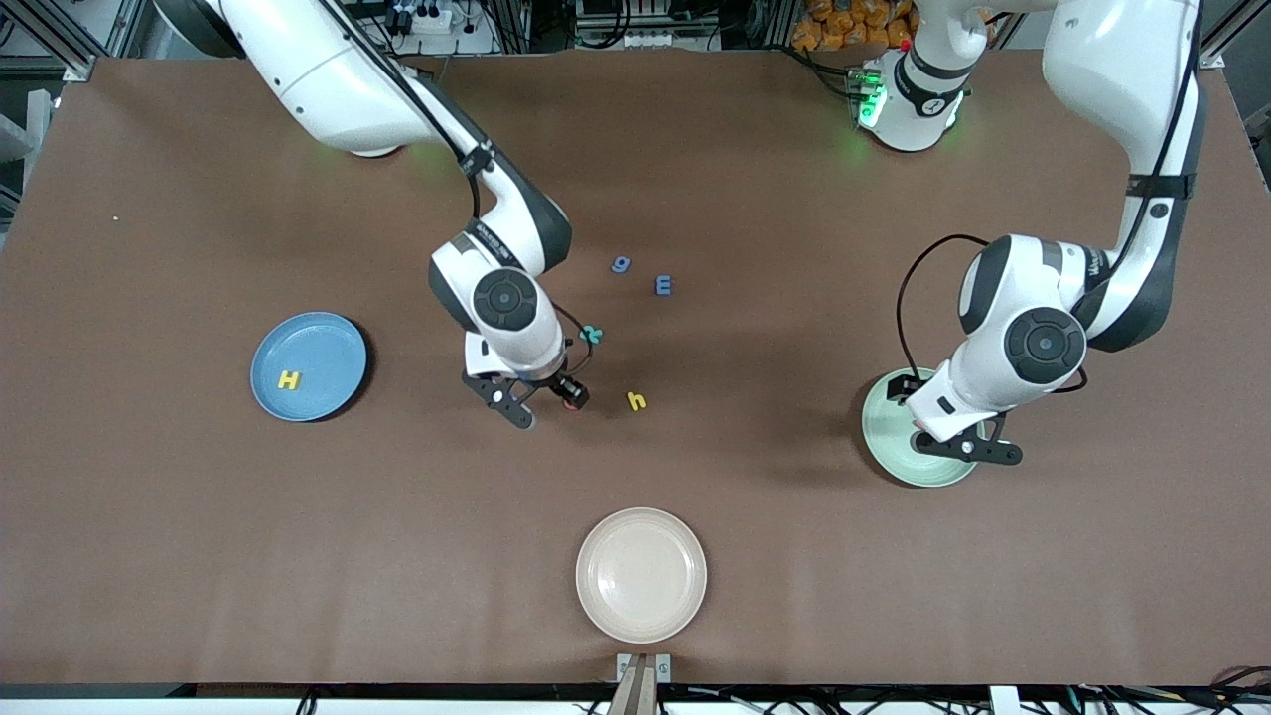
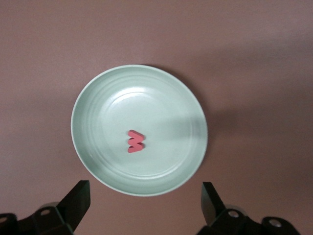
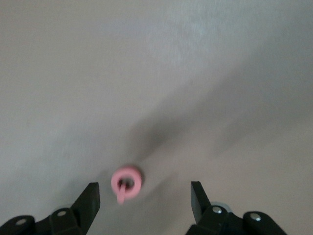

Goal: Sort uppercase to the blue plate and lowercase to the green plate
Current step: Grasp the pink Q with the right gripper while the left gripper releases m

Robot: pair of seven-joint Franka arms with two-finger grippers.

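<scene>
1. The left gripper hangs over the green plate at middle right of the front view, fingers spread wide and empty.
2. A red m lies on that plate.
3. The right gripper hovers at frame center over the red Q, fingers wide apart, holding nothing.
4. The blue plate at middle left carries the yellow H.
5. Yellow h, teal x, blue g and another blue letter lie on the table near center.
</scene>
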